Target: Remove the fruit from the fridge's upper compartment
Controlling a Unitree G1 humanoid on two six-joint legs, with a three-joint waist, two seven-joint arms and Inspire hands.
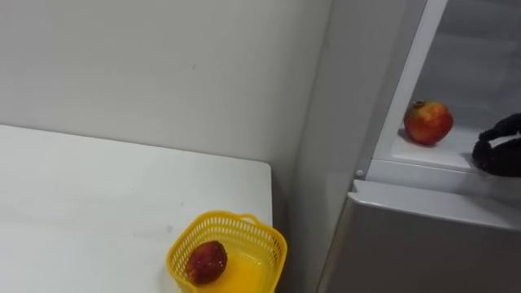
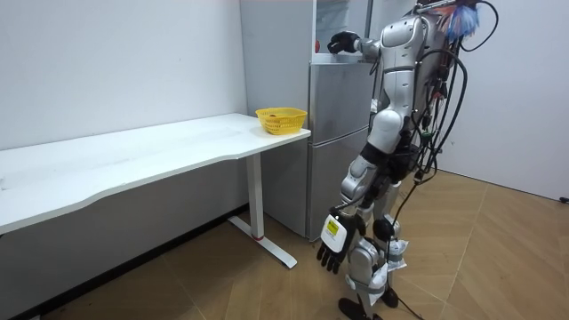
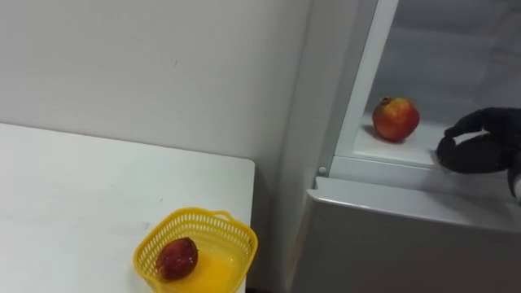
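Observation:
A red and yellow apple (image 1: 428, 122) sits on the white shelf (image 1: 423, 153) of the open upper fridge compartment. My right hand (image 3: 479, 148) reaches in from the right at shelf height, a short way right of the apple and not touching it. Its fingers are loosely curved and hold nothing. In the room view I stand facing the fridge (image 2: 333, 133) with my right hand (image 2: 340, 42) raised to the upper compartment. My left hand (image 2: 338, 242) hangs by my leg, fingers straight.
A yellow basket (image 1: 264, 244) stands at the near corner of the white table (image 1: 98, 203), left of the fridge, with a dark red fruit (image 1: 207, 261) inside. The grey lower fridge door (image 1: 423, 244) is closed below the shelf. A white wall lies behind the table.

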